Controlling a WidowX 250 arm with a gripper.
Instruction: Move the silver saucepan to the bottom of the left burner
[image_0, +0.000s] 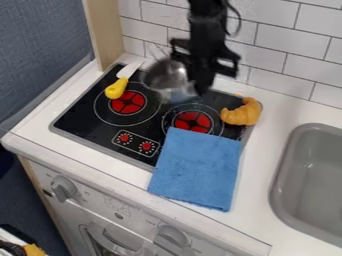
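White tiled wall (287, 50) behind stovetop (85, 116). Silver saucepan (165, 75) beside gripper (202, 82), bowl toward view's left; handle direction, long axis unclear. Can't tell gripper's grip tbh.

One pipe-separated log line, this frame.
pincer beside saucepan, cooktop rear | grip unclear | saucepan not at left burner's bottom | knife nearby

Now metal: bright silver sheen on saucepan (165, 76), though blurred. Right below, glass-like gloss, smooth and black, across stovetop (79, 111). And cloth next, soft, matt, faintly napped, in blue towel (196, 167). Over to plastic-looking knife (116, 88), smooth yellow handle, pale blade. Then croissant (243, 113), plastic-like, lightly ridged. Smooth white finish on desk (257, 170), smooth grey on sink (300, 175). Up back, glazed-looking tiles (287, 50); beside them, pale wood-like panel (107, 32)!
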